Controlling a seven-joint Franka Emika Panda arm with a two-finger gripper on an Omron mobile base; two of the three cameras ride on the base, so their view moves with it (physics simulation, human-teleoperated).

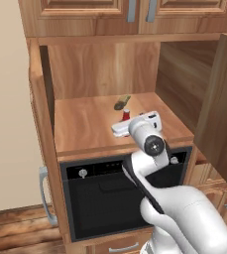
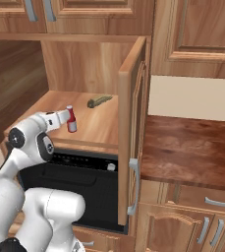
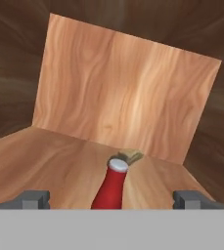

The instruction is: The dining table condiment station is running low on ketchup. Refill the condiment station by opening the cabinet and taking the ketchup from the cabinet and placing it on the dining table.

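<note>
The cabinet (image 1: 110, 74) is open, with both doors swung out to the sides. Inside it is a wide wood shelf (image 1: 85, 126). The ketchup (image 2: 71, 119) stands up straight on that shelf, near the front edge. It is a small red bottle with a white cap.

The claw (image 3: 111, 199) has reached into the cabinet just above the shelf. Its two dark fingertips (image 3: 34, 199) are spread as wide as they go. It has hold of nothing. In the hand view the ketchup (image 3: 111, 188) sits right in the middle of the gap between the two tips, with room on both sides. The tips are not touching the bottle. From the right base view the claw (image 2: 65, 117) comes at the bottle from the side, and its end is right by the red part.

Behind the ketchup, farther back on the shelf, lies a dark olive thing (image 2: 98, 101) on its side. It is well apart from the claw.

Under the shelf is a black oven (image 1: 115, 198) with small knobs.
</note>
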